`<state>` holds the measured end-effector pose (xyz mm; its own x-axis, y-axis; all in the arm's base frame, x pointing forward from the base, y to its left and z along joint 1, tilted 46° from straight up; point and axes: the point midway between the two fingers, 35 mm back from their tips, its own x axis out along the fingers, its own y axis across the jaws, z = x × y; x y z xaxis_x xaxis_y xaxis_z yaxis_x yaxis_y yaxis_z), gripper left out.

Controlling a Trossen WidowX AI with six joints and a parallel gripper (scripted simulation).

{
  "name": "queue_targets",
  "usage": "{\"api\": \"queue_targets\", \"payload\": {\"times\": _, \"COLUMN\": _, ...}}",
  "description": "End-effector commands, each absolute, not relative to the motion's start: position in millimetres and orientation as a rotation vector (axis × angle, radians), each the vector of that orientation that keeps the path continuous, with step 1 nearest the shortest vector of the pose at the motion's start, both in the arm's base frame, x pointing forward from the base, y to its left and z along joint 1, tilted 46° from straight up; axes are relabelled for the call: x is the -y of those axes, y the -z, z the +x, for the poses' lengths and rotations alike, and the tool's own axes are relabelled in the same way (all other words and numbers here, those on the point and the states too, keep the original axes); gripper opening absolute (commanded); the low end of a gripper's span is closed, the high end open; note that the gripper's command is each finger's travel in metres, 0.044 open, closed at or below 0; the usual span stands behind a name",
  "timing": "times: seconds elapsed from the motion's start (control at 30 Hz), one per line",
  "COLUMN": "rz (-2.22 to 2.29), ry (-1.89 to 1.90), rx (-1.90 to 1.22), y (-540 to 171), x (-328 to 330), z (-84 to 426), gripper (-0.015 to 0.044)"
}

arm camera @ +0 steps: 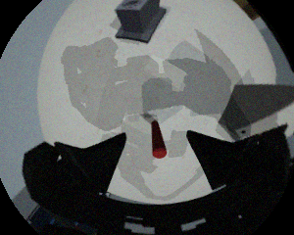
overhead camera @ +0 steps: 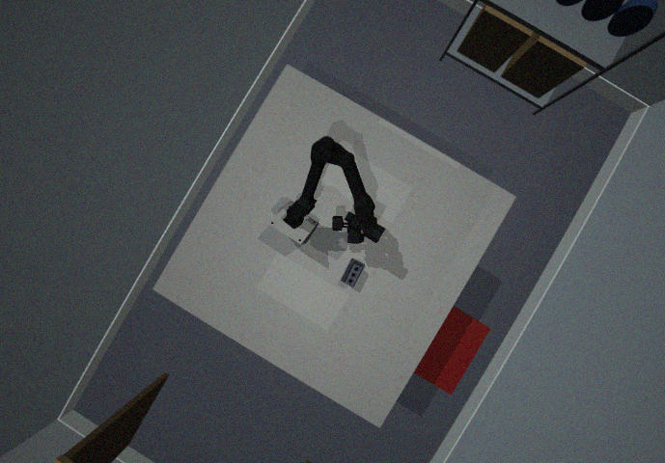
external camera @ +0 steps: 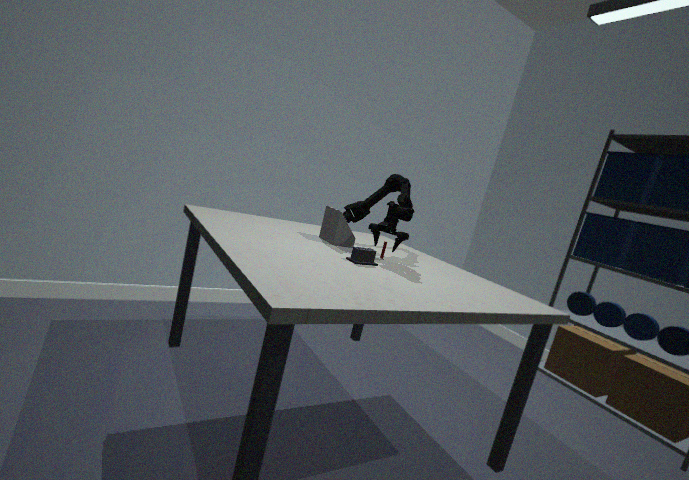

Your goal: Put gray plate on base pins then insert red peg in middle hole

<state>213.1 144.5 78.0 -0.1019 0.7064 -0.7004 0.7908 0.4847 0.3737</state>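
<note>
no readable text, no labels, no brand names, no numbers, no signs that could be made out in the top, exterior or wrist views, no lettering legible on any surface

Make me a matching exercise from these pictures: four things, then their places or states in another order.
1. Gripper
2. Red peg
3. Brown boxes
4. Dark gray block

A. On the lowest shelf
B. Open, with nothing held
C. On the table, with three holes on top
D. Standing on the table, below the fingertips

Pairs: 1-B, 2-D, 3-A, 4-C.
</note>
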Motion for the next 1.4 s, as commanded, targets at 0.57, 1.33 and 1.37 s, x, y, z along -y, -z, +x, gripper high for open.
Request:
{"api": "queue_targets", "payload": {"times": 0.57, "rz": 1.262, "ry": 0.120, "rx": -1.842, "y": -75.6, "x": -147.5, "z": 212.1, "gripper": 0.0007}}
{"api": "queue_targets", "payload": {"times": 1.33, "rz": 1.254, "ry": 0.132, "rx": -1.835, "y": -98.9, "x": -119.9, "z": 222.4, "gripper": 0.0000}}
{"api": "queue_targets", "payload": {"times": 1.37, "rz": 1.254, "ry": 0.132, "rx": -1.835, "y": -100.9, "x": -117.7, "z": 223.0, "gripper": 0.0000}}
